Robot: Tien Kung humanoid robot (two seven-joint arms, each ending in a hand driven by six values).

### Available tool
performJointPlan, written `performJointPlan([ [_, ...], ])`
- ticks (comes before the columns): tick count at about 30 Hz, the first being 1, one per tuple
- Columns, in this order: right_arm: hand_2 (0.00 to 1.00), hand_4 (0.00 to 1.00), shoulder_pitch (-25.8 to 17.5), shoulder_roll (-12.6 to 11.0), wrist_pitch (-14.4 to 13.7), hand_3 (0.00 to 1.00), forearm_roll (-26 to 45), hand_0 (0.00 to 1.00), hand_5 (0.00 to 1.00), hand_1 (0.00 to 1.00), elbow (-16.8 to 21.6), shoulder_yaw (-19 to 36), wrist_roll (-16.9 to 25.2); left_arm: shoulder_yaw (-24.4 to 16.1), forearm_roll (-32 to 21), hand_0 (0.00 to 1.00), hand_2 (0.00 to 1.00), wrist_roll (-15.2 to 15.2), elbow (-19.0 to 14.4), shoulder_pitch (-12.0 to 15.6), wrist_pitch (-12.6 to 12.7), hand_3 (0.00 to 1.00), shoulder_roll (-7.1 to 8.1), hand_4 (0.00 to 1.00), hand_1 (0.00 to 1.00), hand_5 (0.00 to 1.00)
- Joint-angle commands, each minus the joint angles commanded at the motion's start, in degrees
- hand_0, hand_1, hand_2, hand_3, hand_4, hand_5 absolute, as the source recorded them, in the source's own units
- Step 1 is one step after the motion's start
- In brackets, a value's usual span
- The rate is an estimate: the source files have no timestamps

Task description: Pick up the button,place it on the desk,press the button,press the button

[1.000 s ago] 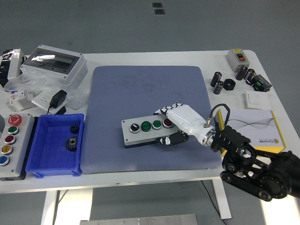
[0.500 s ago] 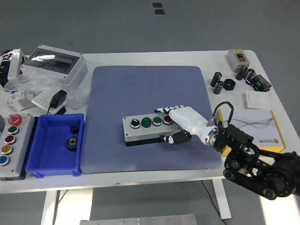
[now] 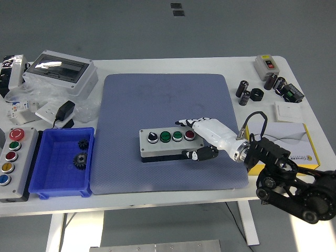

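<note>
The button box [image 3: 169, 147] is a grey, oblong case lying flat on the blue-grey mat [image 3: 168, 100], near its front middle. On top it carries a black knob, two green buttons and a red button [image 3: 189, 135]. My right hand [image 3: 193, 138] comes in from the lower right and grips the box's right end. Its white fingers [image 3: 187, 123] reach over the far side while the black thumb sits against the near side. The red button lies just under the palm. My left hand is out of the picture.
A blue bin [image 3: 50, 181] holding two black gears stands left of the mat, beside a grey panel [image 3: 26, 157] of coloured buttons. A clear-lidded enclosure [image 3: 60, 71] and a black adapter [image 3: 65, 110] sit back left. Black capacitors [image 3: 245, 93], a switch box [image 3: 266, 64] and a yellow-white carton [image 3: 286, 139] are at the right.
The button box has slid a little to the right on the mat with my right hand still around its end. The wrist and forearm have drawn back to the right.
</note>
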Motion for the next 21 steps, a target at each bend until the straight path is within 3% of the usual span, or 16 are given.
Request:
performJointPlan([
  [8,0.917,0.649,-1.9,-3.3,3.1,0.998,2.9,0.879,0.015,0.842,4.9,4.0,0.7,0.3,-0.1,0.629,0.538,0.1,0.0,0.0,0.0,0.620,-0.08,0.677,0.597,0.591],
  [15,0.941,0.658,-6.6,-9.2,3.1,0.998,8.5,0.894,0.023,0.866,14.3,13.3,2.8,0.4,-0.6,0.628,0.536,0.3,0.0,0.2,0.1,0.616,-0.22,0.665,0.597,0.563],
  [20,0.941,0.658,-7.3,-9.6,3.3,0.998,7.2,0.894,0.023,0.866,15.4,16.9,2.3,0.8,-1.0,0.628,0.536,0.2,0.0,0.1,0.1,0.616,-0.25,0.665,0.597,0.563],
  [21,0.936,0.660,-7.6,-9.8,3.5,0.998,7.1,0.888,0.062,0.877,16.0,17.4,2.0,1.1,-1.3,0.628,0.534,0.1,0.0,0.1,0.1,0.614,-0.27,0.664,0.596,0.553],
])
